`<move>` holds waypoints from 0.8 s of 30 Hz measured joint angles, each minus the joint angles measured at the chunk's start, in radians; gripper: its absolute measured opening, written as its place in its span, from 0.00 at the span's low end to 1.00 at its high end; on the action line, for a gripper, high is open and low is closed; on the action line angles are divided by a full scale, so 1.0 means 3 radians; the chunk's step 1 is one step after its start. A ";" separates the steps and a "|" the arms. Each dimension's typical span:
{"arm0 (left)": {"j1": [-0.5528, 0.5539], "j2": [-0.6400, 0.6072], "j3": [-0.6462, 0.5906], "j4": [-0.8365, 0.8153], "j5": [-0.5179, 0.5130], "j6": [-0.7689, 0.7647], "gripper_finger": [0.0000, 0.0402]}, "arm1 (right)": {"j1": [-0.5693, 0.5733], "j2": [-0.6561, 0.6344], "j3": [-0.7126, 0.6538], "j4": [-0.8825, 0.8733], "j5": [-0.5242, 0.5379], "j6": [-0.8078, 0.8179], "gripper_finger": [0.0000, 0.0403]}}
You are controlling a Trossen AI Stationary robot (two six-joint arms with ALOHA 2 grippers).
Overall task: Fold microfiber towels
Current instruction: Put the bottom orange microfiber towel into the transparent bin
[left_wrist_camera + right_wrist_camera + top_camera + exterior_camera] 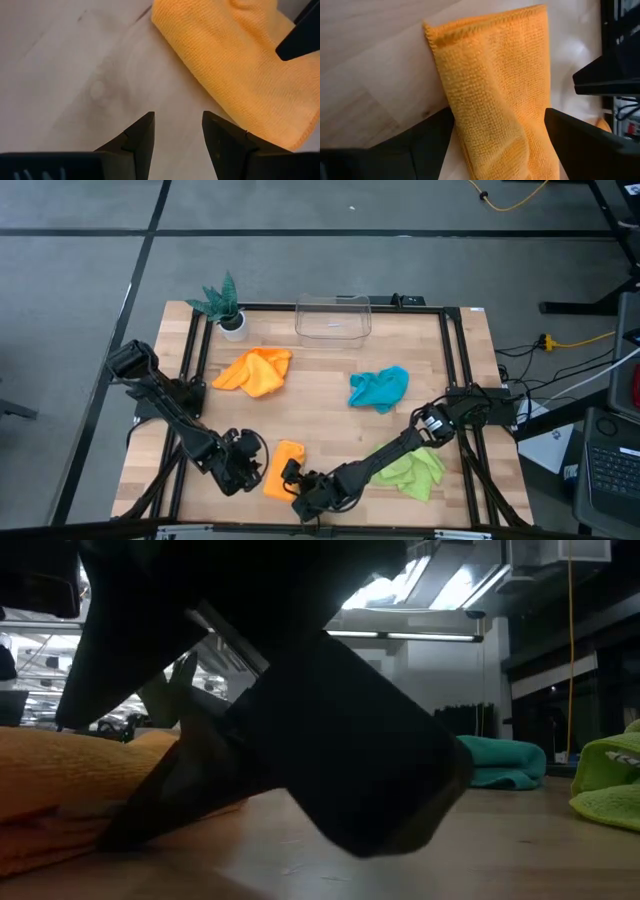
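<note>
- A folded orange towel [284,467] lies at the table's [330,370] near edge, doubled into a narrow strip, between the 2 grippers.
- The right gripper [297,480] sits low at the strip's near end, fingers spread wide with the cloth running between them [495,100]; nothing is pinched.
- The left gripper [250,458] hovers just beside the strip's other long edge, fingers [140,137] parted over bare wood, the towel [240,75] ahead of them.
- From table height, the towel [70,780] is a low orange mound behind a dark arm that blocks most of the frame.
- The fold on this cloth looks nearly finished; the step in hand appears to be grasping the folded strip.
- To do that well, the right gripper should close on all the layers together so its fingers do not drag the top layer and open the fold.
- The left gripper could press the free edge flat, keeping the corners aligned.
- 3 towels wait unfolded: a crumpled orange towel [256,371] near the plant [222,302], a teal towel [379,388] at mid-table, and a green towel [415,470] by the right arm.
- A clear bin [333,318] stands at the far edge.
</note>
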State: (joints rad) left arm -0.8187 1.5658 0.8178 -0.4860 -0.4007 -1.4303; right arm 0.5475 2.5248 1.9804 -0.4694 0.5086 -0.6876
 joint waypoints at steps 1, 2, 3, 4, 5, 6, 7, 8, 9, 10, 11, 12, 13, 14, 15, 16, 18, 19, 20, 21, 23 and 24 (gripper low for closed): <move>0.0011 0.0000 -0.0014 0.0021 0.0000 0.0001 0.40 | -0.0008 0.0000 -0.0001 0.0004 -0.0029 0.0000 0.79; 0.0020 0.0000 -0.0029 0.0043 -0.0001 0.0015 0.40 | -0.0016 0.0000 -0.0003 0.0023 -0.0033 0.0000 0.79; 0.0034 0.0000 -0.0040 0.0068 -0.0001 0.0062 0.40 | -0.0025 0.0001 -0.0007 0.0054 -0.0033 -0.0003 0.79; 0.0049 0.0000 -0.0053 0.0112 -0.0001 0.0100 0.40 | -0.0043 0.0002 -0.0009 0.0096 -0.0045 -0.0004 0.79; 0.0064 0.0000 -0.0065 0.0157 0.0000 0.0142 0.40 | -0.0067 0.0003 -0.0011 0.0144 -0.0077 -0.0004 0.79; 0.0080 0.0000 -0.0079 0.0192 0.0002 0.0167 0.40 | -0.0092 0.0003 -0.0013 0.0194 -0.0117 -0.0003 0.79; 0.0096 0.0000 -0.0090 0.0225 0.0009 0.0188 0.40 | -0.0118 0.0007 -0.0014 0.0238 -0.0140 0.0000 0.79; 0.0111 0.0000 -0.0102 0.0259 0.0020 0.0210 0.40 | -0.0142 0.0009 -0.0015 0.0266 -0.0160 0.0004 0.79; 0.0123 0.0000 -0.0109 0.0280 0.0041 0.0241 0.40 | -0.0165 0.0009 -0.0015 0.0281 -0.0192 0.0006 0.79; 0.0134 0.0000 -0.0117 0.0288 0.0065 0.0252 0.40 | -0.0191 0.0010 -0.0015 0.0286 -0.0214 0.0008 0.79; 0.0142 0.0000 -0.0127 0.0287 0.0083 0.0253 0.40 | -0.0206 0.0011 -0.0015 0.0291 -0.0224 0.0012 0.79; 0.0149 0.0000 -0.0137 0.0286 0.0094 0.0254 0.40 | -0.0216 0.0011 -0.0014 0.0279 -0.0227 0.0018 0.79; 0.0155 0.0000 -0.0150 0.0281 0.0099 0.0253 0.40 | -0.0220 0.0011 -0.0012 0.0253 -0.0236 0.0022 0.79; 0.0155 0.0000 -0.0163 0.0283 0.0119 0.0254 0.40 | -0.0220 0.0011 -0.0008 0.0214 -0.0244 0.0025 0.79; 0.0155 0.0000 -0.0175 0.0282 0.0156 0.0253 0.40 | -0.0216 0.0011 -0.0006 0.0169 -0.0258 0.0032 0.79; 0.0155 0.0000 -0.0188 0.0279 0.0193 0.0253 0.40 | -0.0204 0.0009 -0.0005 0.0123 -0.0271 0.0036 0.79; 0.0155 0.0002 -0.0211 0.0280 0.0234 0.0253 0.40 | -0.0172 0.0008 -0.0005 0.0094 -0.0288 0.0029 0.79; 0.0155 0.0011 -0.0218 0.0278 0.0249 0.0254 0.40 | -0.0161 0.0008 -0.0005 0.0100 -0.0286 0.0020 0.79; 0.0155 0.0024 -0.0223 0.0278 0.0258 0.0257 0.40 | -0.0150 0.0008 -0.0005 0.0114 -0.0279 0.0016 0.79; 0.0155 0.0053 -0.0223 0.0280 0.0261 0.0263 0.40 | -0.0147 0.0008 -0.0008 0.0141 -0.0267 0.0012 0.79; 0.0172 0.0129 -0.0221 0.0308 0.0269 0.0266 0.40 | -0.0156 0.0009 -0.0017 0.0205 -0.0270 -0.0001 0.79; 0.0180 0.0165 -0.0214 0.0314 0.0286 0.0270 0.40 | -0.0171 0.0018 -0.0019 0.0254 -0.0291 -0.0007 0.79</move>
State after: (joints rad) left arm -0.7648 1.6152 0.7537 -0.3918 -0.3149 -1.3492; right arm 0.4962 2.5301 1.9748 -0.3932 0.4212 -0.6898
